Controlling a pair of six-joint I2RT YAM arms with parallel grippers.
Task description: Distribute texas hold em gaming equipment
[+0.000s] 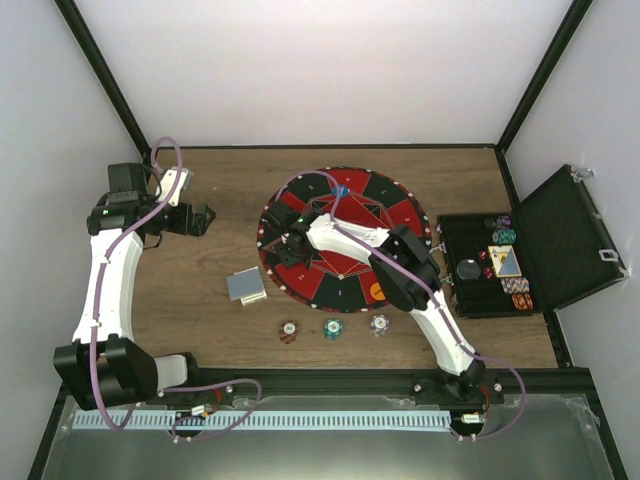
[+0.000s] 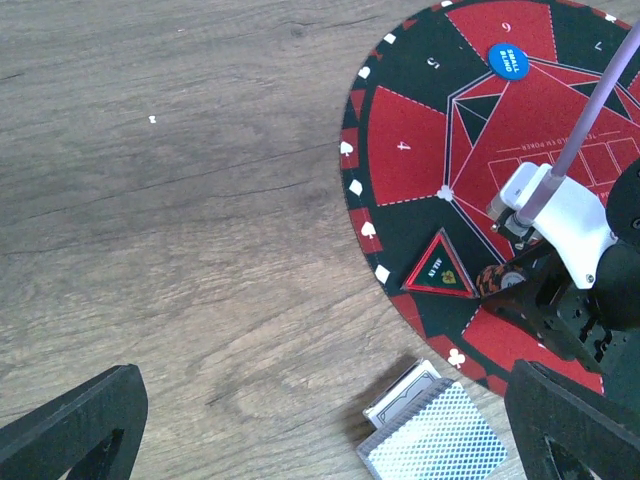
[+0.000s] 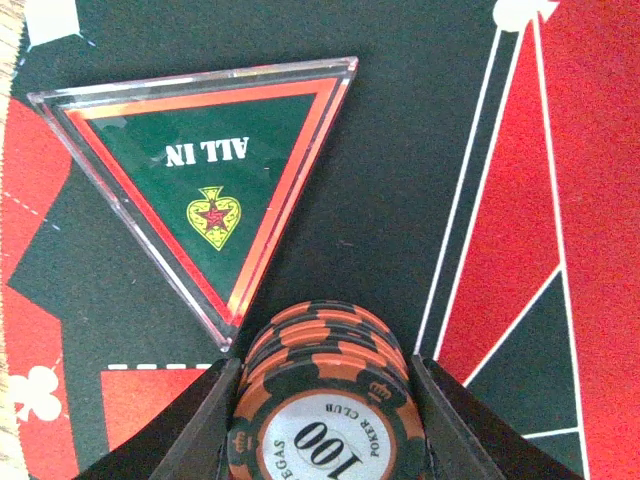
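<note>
My right gripper (image 3: 322, 368) is shut on a short stack of orange-and-black "100" poker chips (image 3: 325, 400), low over the round mat (image 3: 400, 150) beside a triangular "ALL IN" marker (image 3: 205, 195). In the top view this gripper (image 1: 292, 240) is over the mat's left part (image 1: 300, 205). My left gripper (image 2: 320, 450) is open and empty over bare wood, left of the mat (image 1: 200, 218). A grey-blue-backed card deck (image 1: 246, 285) lies near the mat's lower left, also in the left wrist view (image 2: 432, 442). Three chip stacks lie in a row: red (image 1: 288, 331), green (image 1: 332, 328), grey (image 1: 379, 323).
A blue button disc (image 1: 341, 189) sits at the mat's far edge and an orange one (image 1: 378, 292) at its near right. The open black case (image 1: 470, 295) with more chips stands at the right. Black frame posts border the table.
</note>
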